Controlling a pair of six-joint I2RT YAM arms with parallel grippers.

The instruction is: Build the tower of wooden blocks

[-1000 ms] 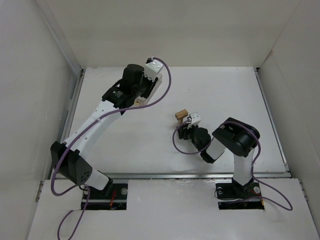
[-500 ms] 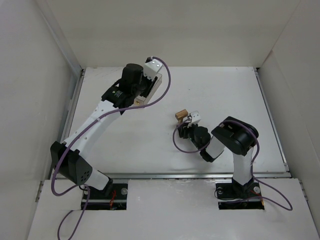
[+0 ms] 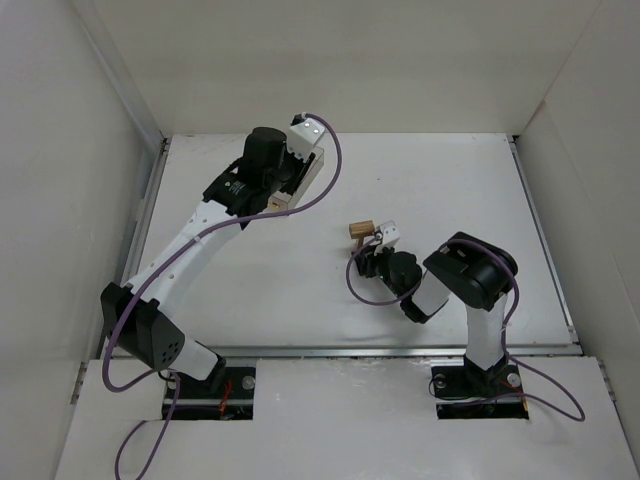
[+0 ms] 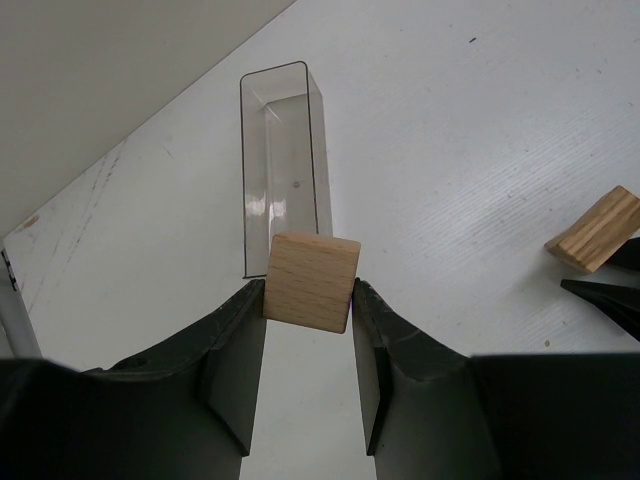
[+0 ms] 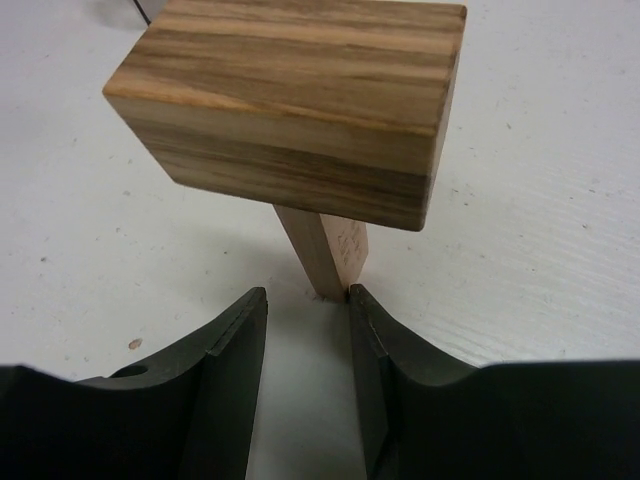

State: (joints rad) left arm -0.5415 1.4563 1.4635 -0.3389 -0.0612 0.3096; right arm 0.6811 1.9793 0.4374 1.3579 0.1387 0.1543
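The wood block tower (image 3: 362, 230) stands mid-table: a thin upright block (image 5: 325, 255) carries a larger dark-grained block (image 5: 300, 100) laid across its top. My right gripper (image 5: 305, 300) sits low on the table right in front of it, open with a narrow gap. Nothing lies between its fingers, and the right fingertip (image 5: 355, 297) touches the upright block's base. My left gripper (image 4: 310, 290) is shut on a light wooden cube (image 4: 311, 282), held above the table at the back left (image 3: 278, 202). In the left wrist view the tower's top block (image 4: 598, 230) shows at the right edge.
A clear plastic rectangular box (image 4: 280, 160) lies on the table just beyond the left gripper, also in the top view (image 3: 314, 172). White walls enclose the table on the left, back and right. A purple cable loops beside each arm.
The right gripper's jaws have narrowed near the tower's base. The left arm and its cube have not moved.
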